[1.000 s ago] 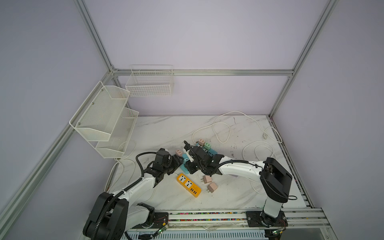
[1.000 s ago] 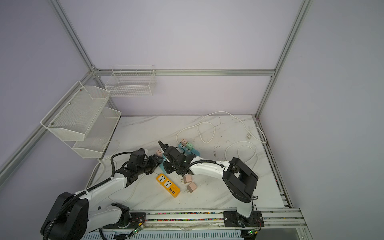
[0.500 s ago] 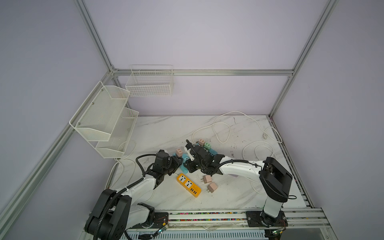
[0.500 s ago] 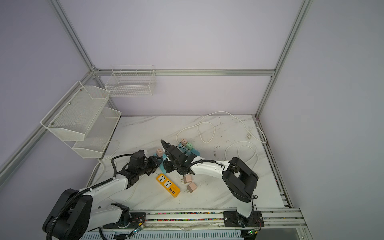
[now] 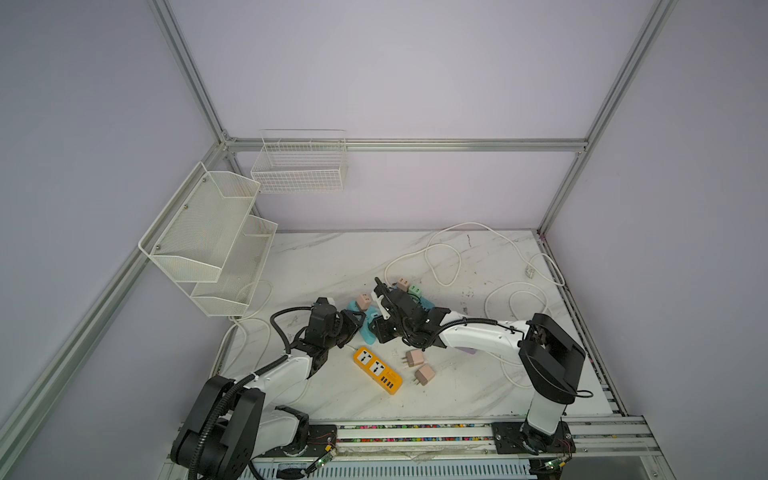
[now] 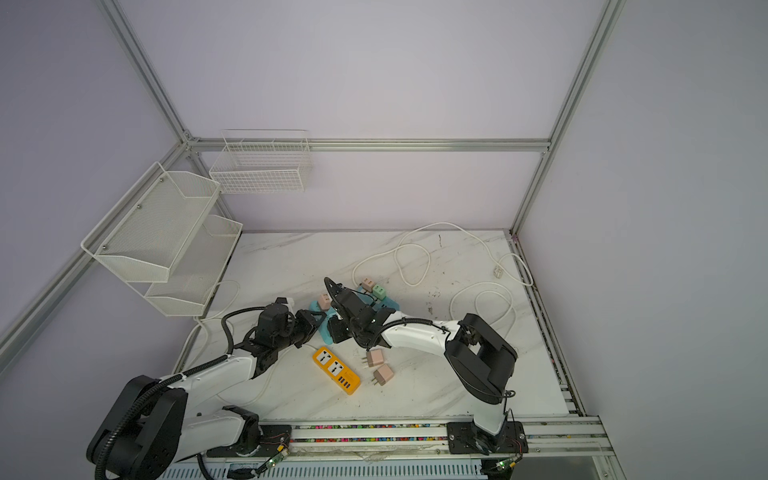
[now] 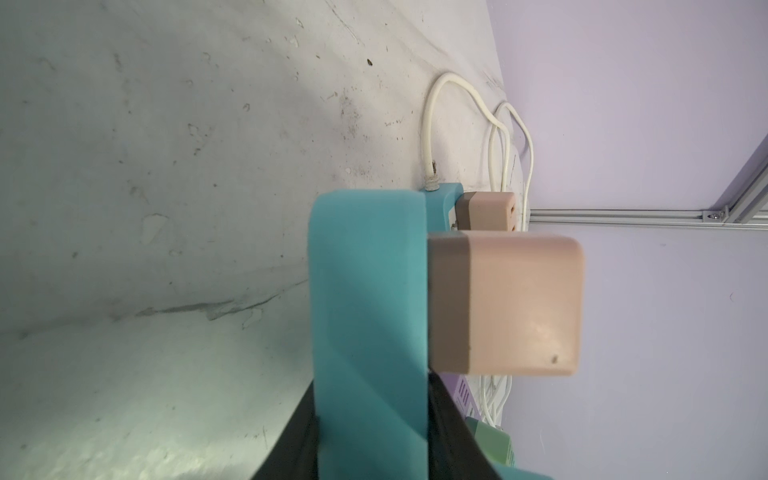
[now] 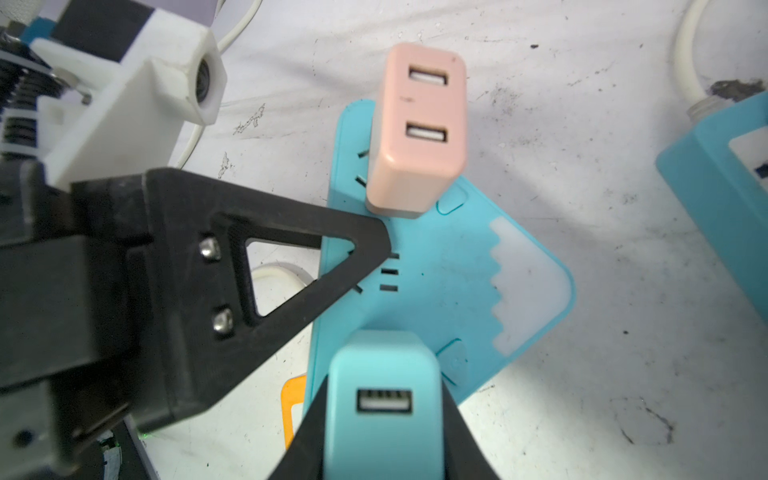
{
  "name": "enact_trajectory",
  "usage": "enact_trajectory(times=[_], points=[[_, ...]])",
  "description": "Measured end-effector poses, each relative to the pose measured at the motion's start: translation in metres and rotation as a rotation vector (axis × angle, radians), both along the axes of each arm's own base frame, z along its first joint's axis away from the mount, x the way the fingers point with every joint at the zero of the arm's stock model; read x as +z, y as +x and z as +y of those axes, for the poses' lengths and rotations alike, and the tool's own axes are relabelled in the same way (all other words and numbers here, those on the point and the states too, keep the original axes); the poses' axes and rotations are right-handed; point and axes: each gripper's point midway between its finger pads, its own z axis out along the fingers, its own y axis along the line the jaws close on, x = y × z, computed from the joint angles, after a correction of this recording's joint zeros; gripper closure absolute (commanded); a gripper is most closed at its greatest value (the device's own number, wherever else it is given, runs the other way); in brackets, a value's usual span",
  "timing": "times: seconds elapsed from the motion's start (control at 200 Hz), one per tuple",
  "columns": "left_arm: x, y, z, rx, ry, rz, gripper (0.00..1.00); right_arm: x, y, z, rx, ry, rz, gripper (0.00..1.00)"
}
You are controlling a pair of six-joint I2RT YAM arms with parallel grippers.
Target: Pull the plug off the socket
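Right gripper is clamped on the light-teal charger plug, one black finger against each side of its body. I see no prongs under it, so I judge the plug to be seated in the teal power strip, at the strip's near end. My left gripper comes in from 9 o'clock in both top views and grasps the strip's edge: the left wrist view shows the slab sandwiched between its fingers, and the right wrist view shows one finger lying across the socket face.

A pink charger plug stands in the same strip toward 12 o'clock of the held plug. An orange power strip lies on the tabletop at about 6 o'clock, and two loose pink plugs lie at about 4 o'clock.

As I read it, the step in hand is bracing and gripping, with the pull not yet made. Next I would draw the right arm straight out along the prongs, square to the socket face, while the left arm pins the strip down. A tilted pull could bind the prongs or drag the whole strip along.
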Motion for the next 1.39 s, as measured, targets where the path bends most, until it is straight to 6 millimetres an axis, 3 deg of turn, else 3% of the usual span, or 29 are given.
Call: enact_trajectory(times=[0.265,0.335,0.925,1.165,1.395], points=[[0.003,0.0,-0.004,-0.02,-0.016,-0.013,0.93,0.001,0.002,-0.01,0.001,0.006,-0.001,1.0],[0.005,-0.001,-0.007,-0.031,-0.024,-0.016,1.0,0.003,0.002,-0.014,0.001,0.011,0.001,1.0],[0.024,-0.003,-0.009,-0.052,-0.042,-0.068,1.0,0.018,-0.001,-0.017,0.061,0.066,-0.031,1.0],[0.02,-0.004,-0.008,-0.048,-0.037,-0.055,1.0,0.015,-0.005,-0.011,0.07,0.03,-0.055,1.0],[0.02,-0.004,-0.009,-0.055,-0.041,-0.056,1.0,0.014,0.003,-0.021,0.086,0.076,-0.017,1.0]])
